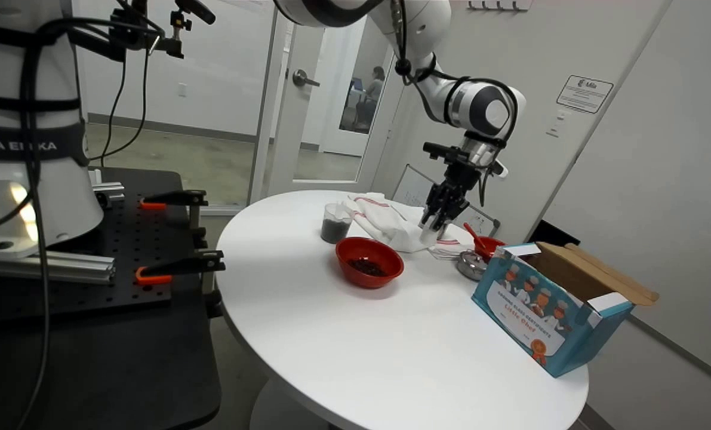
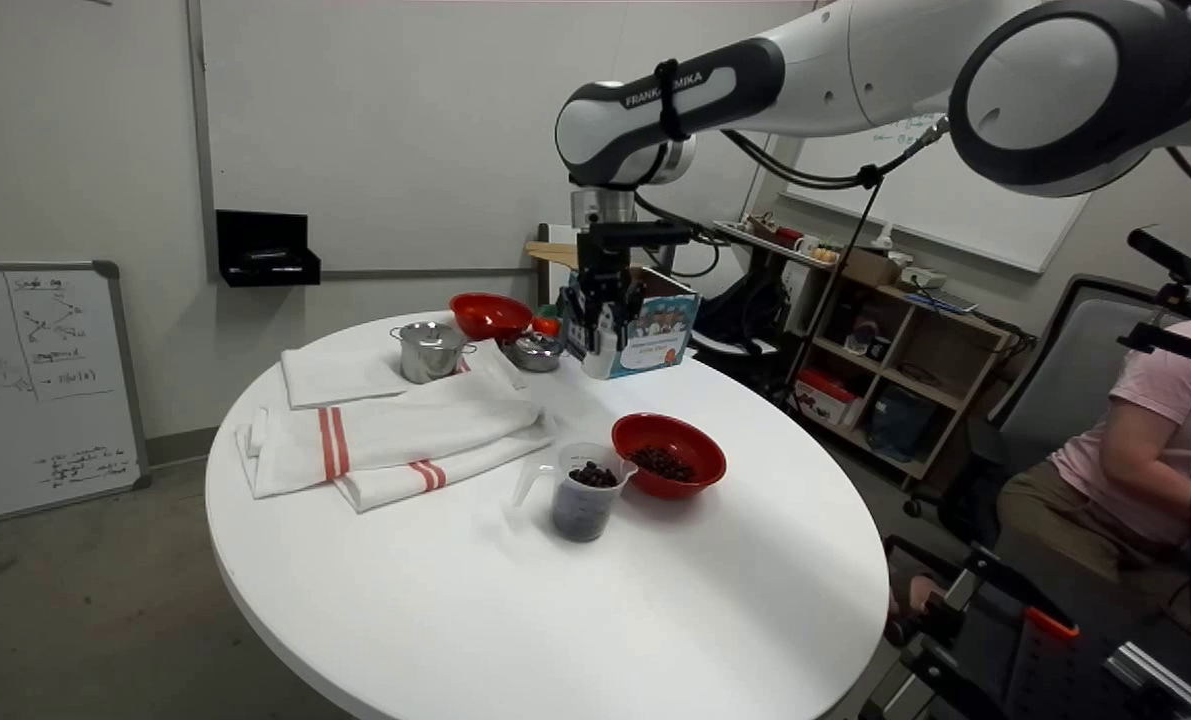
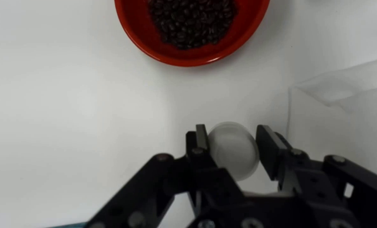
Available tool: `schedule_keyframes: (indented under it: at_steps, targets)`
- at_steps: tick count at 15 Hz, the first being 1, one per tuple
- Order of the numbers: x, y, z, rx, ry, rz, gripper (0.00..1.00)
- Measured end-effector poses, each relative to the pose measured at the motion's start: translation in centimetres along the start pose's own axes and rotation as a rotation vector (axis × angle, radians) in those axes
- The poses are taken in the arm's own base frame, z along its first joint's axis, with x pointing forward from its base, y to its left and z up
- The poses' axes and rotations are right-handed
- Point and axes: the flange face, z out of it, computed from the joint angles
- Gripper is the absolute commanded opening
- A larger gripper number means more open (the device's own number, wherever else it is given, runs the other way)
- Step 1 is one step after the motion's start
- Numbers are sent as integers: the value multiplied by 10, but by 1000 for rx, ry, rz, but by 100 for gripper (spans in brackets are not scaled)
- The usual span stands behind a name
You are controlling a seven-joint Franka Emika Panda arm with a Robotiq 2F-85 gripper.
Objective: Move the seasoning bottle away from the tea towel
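The seasoning bottle is pale with a round whitish lid [image 3: 234, 152]; it shows in both exterior views [image 1: 430, 236] [image 2: 603, 352]. My gripper [image 3: 231, 136] is shut on it, one finger at each side of the lid, in the wrist view. The gripper [image 2: 600, 325] points down and the bottle seems raised off the table; how far I cannot tell. The white tea towel with red stripes [image 2: 405, 430] lies folded on the table. In the wrist view the towel [image 3: 337, 126] is right of the bottle, apart from it. In an exterior view the towel [image 1: 385, 224] shows behind the bottle.
A red bowl of dark beans [image 3: 188, 57] stands near the bottle. A clear measuring cup [image 2: 585, 500] is beside that bowl. A steel pot [image 2: 430, 350], a lidded pan [image 2: 533, 352] and another red bowl [image 2: 490, 315] stand farther back. A teal box [image 1: 528, 316] stands near the table edge.
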Motion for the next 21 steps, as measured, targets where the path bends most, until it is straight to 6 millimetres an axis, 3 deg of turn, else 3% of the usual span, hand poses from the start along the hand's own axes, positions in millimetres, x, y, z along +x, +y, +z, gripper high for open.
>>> schedule_keyframes:
  at_steps: [5, 9, 13, 18, 21]
  targets:
    - [-6, 25, -46, -8, 22, 74, 17]
    - [-3, 70, -53, 3, 1, 203, 17]
    - [1, 124, -31, 66, -76, 352, 17]
    - [-8, 202, 27, 158, -223, 540, 17]
    - [-19, 238, 57, 211, -302, 633, 17]
